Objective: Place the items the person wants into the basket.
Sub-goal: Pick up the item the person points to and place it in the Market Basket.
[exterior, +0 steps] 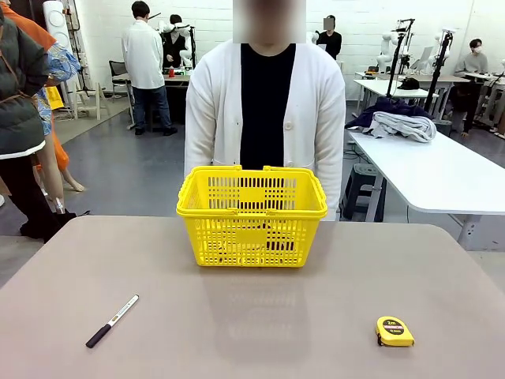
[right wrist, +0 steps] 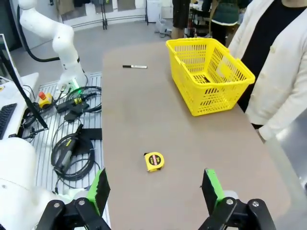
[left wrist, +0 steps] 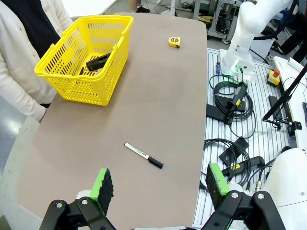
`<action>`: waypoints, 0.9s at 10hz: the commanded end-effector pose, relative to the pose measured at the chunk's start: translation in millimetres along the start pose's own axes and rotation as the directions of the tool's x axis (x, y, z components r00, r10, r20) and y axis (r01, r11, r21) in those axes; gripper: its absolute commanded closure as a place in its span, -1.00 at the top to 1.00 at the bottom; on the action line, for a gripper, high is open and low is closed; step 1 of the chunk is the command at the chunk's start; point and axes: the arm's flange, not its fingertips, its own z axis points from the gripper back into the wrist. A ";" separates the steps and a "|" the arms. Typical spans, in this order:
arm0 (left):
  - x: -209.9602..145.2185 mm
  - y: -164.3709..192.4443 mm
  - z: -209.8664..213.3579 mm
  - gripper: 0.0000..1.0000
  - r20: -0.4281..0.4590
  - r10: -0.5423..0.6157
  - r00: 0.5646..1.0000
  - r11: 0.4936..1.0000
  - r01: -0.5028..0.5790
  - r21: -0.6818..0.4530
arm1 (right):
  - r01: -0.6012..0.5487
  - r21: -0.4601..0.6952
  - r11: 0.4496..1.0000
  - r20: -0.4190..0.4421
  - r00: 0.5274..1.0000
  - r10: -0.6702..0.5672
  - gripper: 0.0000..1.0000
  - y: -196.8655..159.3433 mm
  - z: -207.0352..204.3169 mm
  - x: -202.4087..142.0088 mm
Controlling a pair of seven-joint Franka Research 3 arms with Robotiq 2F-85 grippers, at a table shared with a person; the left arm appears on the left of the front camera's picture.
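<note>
Two wide-open, empty pincers, left (left wrist: 160, 184) and right (right wrist: 156, 189), are hanging back from the basket (exterior: 252, 207), which is sitting before the person (exterior: 264, 118) and apparently already holding a dark item (left wrist: 98, 61), leaving the marker (exterior: 112, 320) and tape measure (exterior: 394, 331) lying well short of it on the surface (exterior: 252, 316), so any next move is likely awaiting the person's cue.

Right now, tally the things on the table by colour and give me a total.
Yellow: 2, the basket and the tape measure.
White with black cap: 1, the marker.
Black: 1, a dark tool lying inside the basket; I cannot tell if more lies under it.
Total: 4 that I can see.
</note>
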 end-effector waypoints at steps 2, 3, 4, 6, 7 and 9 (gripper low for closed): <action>0.4 0.2 0.8 1.00 0.023 -0.020 1.000 1.000 0.020 -0.003 | -0.005 -0.016 1.000 -0.002 1.000 0.004 1.00 1.2 -7.1 3.6; 0.4 0.2 0.8 1.00 0.023 -0.020 1.000 1.000 0.020 -0.003 | -0.005 -0.016 1.000 -0.002 1.000 0.004 1.00 1.2 -7.1 3.6; 0.4 0.2 0.8 1.00 0.023 -0.020 1.000 1.000 0.020 -0.003 | -0.005 -0.016 1.000 -0.002 1.000 0.004 1.00 1.2 -7.1 3.6; 0.4 0.2 0.8 1.00 0.023 -0.020 1.000 1.000 0.020 -0.003 | -0.005 -0.016 1.000 -0.002 1.000 0.004 1.00 1.2 -7.1 3.6; 0.4 0.2 0.8 1.00 0.023 -0.020 1.000 1.000 0.020 -0.003 | -0.005 -0.016 1.000 -0.002 1.000 0.004 1.00 1.2 -7.1 3.6; 0.4 0.2 0.8 1.00 0.023 -0.020 1.000 1.000 0.020 -0.003 | -0.005 -0.016 1.000 -0.002 1.000 0.004 1.00 1.2 -7.1 3.6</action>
